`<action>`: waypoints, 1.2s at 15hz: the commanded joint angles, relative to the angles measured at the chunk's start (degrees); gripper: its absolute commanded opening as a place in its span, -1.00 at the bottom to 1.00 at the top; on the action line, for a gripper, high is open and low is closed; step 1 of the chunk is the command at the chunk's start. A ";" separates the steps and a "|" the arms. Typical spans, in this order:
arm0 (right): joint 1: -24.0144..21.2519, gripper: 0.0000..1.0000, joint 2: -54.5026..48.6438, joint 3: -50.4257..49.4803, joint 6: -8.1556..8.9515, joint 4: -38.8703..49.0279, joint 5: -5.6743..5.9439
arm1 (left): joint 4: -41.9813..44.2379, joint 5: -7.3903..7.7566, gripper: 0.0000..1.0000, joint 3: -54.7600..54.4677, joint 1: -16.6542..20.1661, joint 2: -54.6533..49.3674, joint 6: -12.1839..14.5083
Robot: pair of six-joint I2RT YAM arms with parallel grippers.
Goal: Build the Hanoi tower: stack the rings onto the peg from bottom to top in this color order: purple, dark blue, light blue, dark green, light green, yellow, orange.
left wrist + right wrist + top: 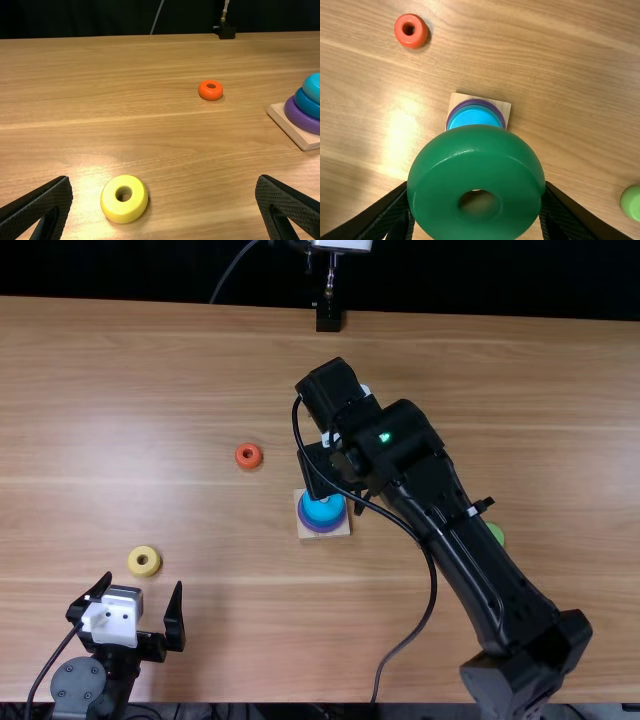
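Pinching the dark green ring (476, 150) by its sides in the right gripper (476, 192), the nearer one by far to the wooden base (504, 107). Overlapping the light blue ring (474, 116) in the right wrist view, so probably needing only slight centring over the base before lowering; showing the hole, but giving no sure reading of height or tilt. Resting beneath light blue on that base: dark blue (307, 103), then purple (300, 119). Lying outward from the base: light green ring (632, 202) to the right, orange ring (210, 94) left and farther, yellow ring (124, 210) left and nearer. Holding the left gripper (141, 586) spread and empty, well apart from the base, likely blocking nothing.
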 commanded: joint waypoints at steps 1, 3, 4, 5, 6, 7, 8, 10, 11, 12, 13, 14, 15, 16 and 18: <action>0.87 -1.00 1.65 2.03 0.29 -0.10 0.30 | -4.22 1.23 1.00 -6.15 0.34 -0.89 0.86; 1.05 -1.00 1.65 1.94 0.29 0.00 0.30 | -4.22 1.23 1.00 -6.15 0.34 -0.89 0.97; 1.40 -1.00 1.73 1.94 0.29 0.00 0.30 | -4.22 1.23 1.00 -6.15 0.34 -0.89 0.86; 1.49 -1.00 2.35 1.85 0.29 -0.10 0.30 | -4.22 1.23 1.00 -6.15 0.34 -0.89 0.86; 1.49 -1.00 3.14 1.85 0.29 -0.10 0.30 | -4.22 1.23 1.00 -6.15 0.34 -0.89 0.86; 1.57 -1.00 3.32 1.59 0.29 -0.10 0.30 | -4.22 1.23 1.00 -6.15 0.34 -0.89 0.86; 1.57 -1.00 3.40 1.32 0.29 -0.10 0.30 | -4.22 1.23 1.00 -6.15 0.34 -0.89 0.86; 1.57 -1.00 3.58 1.15 0.29 -0.21 0.30 | -4.22 1.23 1.00 -6.15 0.34 -0.89 0.86; 1.49 -1.00 3.76 0.97 0.29 -0.21 0.30 | -4.22 1.23 1.00 -6.15 0.34 -0.89 0.86; 1.49 -1.00 3.76 0.71 0.29 -0.21 0.30 | -4.22 1.23 1.00 -6.15 0.34 -0.89 0.86; 1.40 -0.75 3.84 0.45 0.40 -0.10 0.30 | -4.22 1.23 1.00 -6.15 0.34 -0.89 0.86; 1.40 0.11 3.84 0.36 0.40 -0.42 0.30 | -4.22 1.23 1.00 -6.15 0.34 -0.89 0.86; 1.40 0.93 3.76 0.27 0.61 -2.32 0.30 | -4.22 1.23 1.00 -6.15 0.34 -0.89 0.86; 1.49 1.00 3.76 0.18 0.72 -5.16 0.30 | -4.22 1.23 1.00 -6.15 0.34 -0.89 0.86; 1.40 1.00 3.76 0.27 0.82 -5.90 0.19 | -4.22 1.23 1.00 -6.15 0.34 -0.89 0.86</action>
